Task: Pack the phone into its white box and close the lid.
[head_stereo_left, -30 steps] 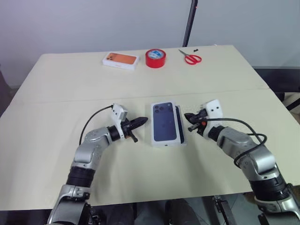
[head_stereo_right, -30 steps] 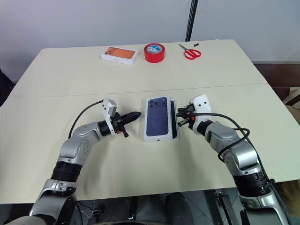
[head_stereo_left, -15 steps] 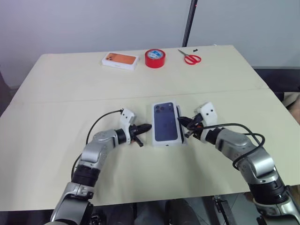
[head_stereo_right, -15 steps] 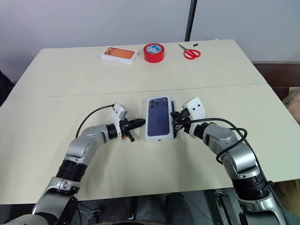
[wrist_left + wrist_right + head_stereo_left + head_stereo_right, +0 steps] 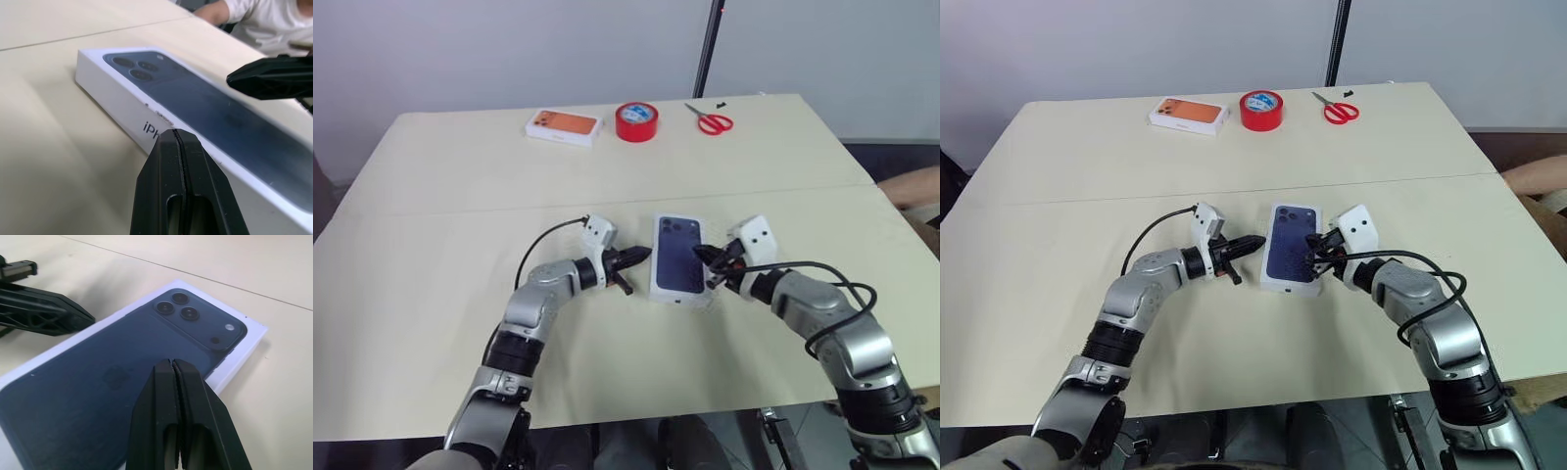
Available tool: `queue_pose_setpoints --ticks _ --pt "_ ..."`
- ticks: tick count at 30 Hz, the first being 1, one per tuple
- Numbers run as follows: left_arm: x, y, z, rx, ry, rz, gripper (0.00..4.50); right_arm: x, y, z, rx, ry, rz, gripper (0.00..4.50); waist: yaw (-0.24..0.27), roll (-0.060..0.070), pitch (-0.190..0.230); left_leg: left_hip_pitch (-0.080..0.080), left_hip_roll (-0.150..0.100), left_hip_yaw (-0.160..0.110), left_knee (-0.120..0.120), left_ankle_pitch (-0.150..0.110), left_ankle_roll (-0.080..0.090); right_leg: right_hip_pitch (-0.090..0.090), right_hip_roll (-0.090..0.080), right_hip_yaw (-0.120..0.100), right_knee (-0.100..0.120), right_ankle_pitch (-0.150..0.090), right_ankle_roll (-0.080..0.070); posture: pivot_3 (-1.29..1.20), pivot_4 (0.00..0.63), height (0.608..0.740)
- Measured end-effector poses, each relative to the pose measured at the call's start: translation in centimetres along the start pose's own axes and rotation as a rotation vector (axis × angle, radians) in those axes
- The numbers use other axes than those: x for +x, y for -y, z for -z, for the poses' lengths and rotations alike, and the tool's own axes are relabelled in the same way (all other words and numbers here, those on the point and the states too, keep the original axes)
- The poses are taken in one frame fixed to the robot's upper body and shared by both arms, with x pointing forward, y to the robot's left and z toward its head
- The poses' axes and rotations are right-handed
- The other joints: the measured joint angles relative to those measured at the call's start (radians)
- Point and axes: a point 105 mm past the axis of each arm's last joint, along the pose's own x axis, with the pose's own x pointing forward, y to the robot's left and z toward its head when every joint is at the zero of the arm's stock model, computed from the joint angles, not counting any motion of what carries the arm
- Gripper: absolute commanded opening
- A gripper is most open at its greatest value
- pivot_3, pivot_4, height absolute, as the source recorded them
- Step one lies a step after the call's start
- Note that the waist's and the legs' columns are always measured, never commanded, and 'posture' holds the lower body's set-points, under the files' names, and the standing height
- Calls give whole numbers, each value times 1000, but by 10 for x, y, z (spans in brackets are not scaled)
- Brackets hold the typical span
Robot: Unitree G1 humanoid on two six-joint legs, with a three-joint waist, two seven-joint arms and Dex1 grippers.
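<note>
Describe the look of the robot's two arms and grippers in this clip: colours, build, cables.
Both arms are silver-grey metal segments with black joint bands. Each wrist carries a small white block, and a black cable loops from it back along the forearm. The left gripper and right gripper each have two slim, tapering black fingers; the right one shows a small orange-red spot near its base.

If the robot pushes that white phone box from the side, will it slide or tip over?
It will probably slide. The white box lies flat and low on the smooth table, so it has little height to tip over. Its straight cardboard sides look stiff, so the shut left gripper likely won't dent it. The lid might shift a little if it sits loosely.
</note>
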Motion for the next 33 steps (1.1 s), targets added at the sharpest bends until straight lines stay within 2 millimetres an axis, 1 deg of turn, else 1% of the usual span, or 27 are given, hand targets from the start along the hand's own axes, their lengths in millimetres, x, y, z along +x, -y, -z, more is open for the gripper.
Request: queue_pose_setpoints --ticks 4,7,10,11,14,16,18,20,23,25,27,28,33 --pt "-1 2 -4 11 7 12 0 -1 1 4 -10 -15 4 70 0 0 0 0 0 0 0 0 0 0 0 0 0 0 0 0 150 740" --pt "-6 -2 -2 18 -6 0 0 0 -2 7 -21 -29 -7 70 -1 0 0 0 0 0 0 0 0 0 0 0 0 0 0 0 150 740" --pt "-6 -3 -6 -2 13 -8 0 0 -4 9 -31 -38 -19 70 0 0 0 0 0 0 0 0 0 0 0 0 0 0 0 0 150 740" --pt "-4 -4 -11 -16 29 -11 0 0 -4 9 -36 -39 -21 70 2 0 0 0 0 0 0 0 0 0 0 0 0 0 0 0 150 740" --pt "8 0 -37 -6 97 12 0 1 -6 9 -48 -42 -31 70 4 0 0 0 -1 0 1 0 0 1 -1 0 0 0 0 0 150 740" --pt "17 4 -47 4 120 31 0 2 -6 10 -56 -46 -36 70 1 0 0 0 -1 0 1 0 0 1 -1 0 0 0 0 0 150 740" --pt "25 8 -42 9 101 48 0 3 -8 10 -65 -49 -44 70 0 0 0 0 -1 0 0 0 0 0 0 0 0 0 0 0 150 740" --pt "31 7 -25 16 33 51 0 4 -10 12 -70 -58 -55 70 -5 0 0 0 -1 0 0 0 0 0 0 0 0 0 0 0 150 740" --pt "33 3 -8 19 -33 41 0 5 -13 13 -77 -69 -66 70 -6 0 0 0 -1 0 0 0 0 0 1 0 1 0 0 0 150 740" --pt "34 1 -3 45 -66 46 0 5 -14 14 -77 -75 -70 70 -3 0 0 1 -1 0 0 0 0 0 0 0 1 0 0 0 150 740" --pt "36 1 -1 150 -117 55 0 5 -15 16 -93 -85 -71 70 -1 -1 -3 2 -1 0 0 0 0 2 0 0 0 0 0 0 150 740" --pt "37 2 0 173 -125 57 0 5 -16 17 -95 -90 -72 70 -1 -1 -5 4 -1 0 0 0 0 4 0 0 -1 0 0 0 150 740" --pt "34 0 1 163 -111 55 0 5 -16 19 -88 -99 -73 70 -1 -1 -5 6 -1 -1 0 0 0 7 1 -1 -2 0 0 0 150 740"
